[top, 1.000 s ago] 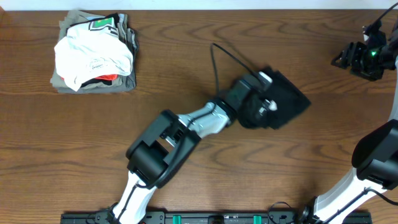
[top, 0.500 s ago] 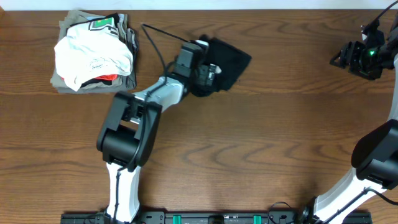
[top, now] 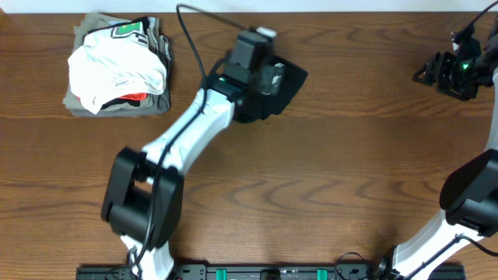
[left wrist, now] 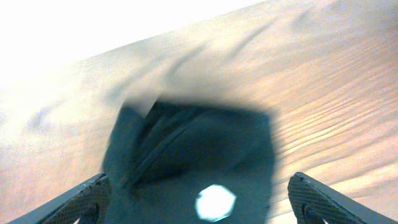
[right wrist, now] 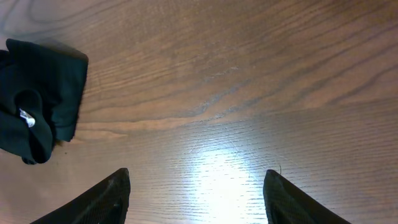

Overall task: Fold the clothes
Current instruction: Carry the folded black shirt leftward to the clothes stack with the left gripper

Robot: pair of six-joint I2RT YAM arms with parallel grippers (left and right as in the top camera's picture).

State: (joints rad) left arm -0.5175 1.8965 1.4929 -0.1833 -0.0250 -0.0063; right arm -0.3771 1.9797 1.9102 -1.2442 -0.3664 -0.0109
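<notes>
Near far edge | left pincer (left wrist: 199, 177) open over black shirt (top: 289, 78) | garment pile (top: 117, 66) leftward | right pincer (right wrist: 196, 171) open

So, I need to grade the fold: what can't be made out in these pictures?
Overhead: the left arm covers most of the black shirt, hiding its fold.
Left wrist: the shirt is blurred and cut off by the bottom edge.
Right wrist: the shirt runs off the left edge.
Overhead: the white garment covers most of the grey garments beneath.
</notes>
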